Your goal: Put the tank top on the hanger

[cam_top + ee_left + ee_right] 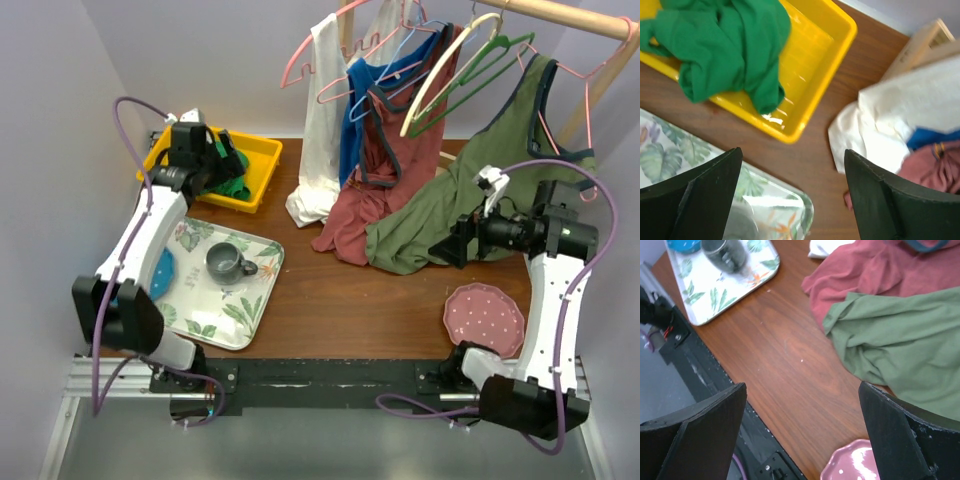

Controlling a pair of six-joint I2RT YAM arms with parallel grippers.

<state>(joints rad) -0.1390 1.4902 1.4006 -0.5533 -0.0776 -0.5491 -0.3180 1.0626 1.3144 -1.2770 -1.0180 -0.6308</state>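
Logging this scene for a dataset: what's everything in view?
tank top: one, bright green, bunched in bin
bin: one, yellow, far left
hanger: one, dark green, on rail
cream hanger: one, on rail
pink hangers: several, on rail
white top, blue top, rust-red top, olive top: one each, hanging from rail
tray: one, floral, near left
mug: one, grey, on tray
blue dish: one, on tray
plate: one, pink dotted, near right
left gripper: open, black, near bin
right gripper: open, black, near olive top

Five tops [440, 215], one tray [262, 300], one mug [226, 262].
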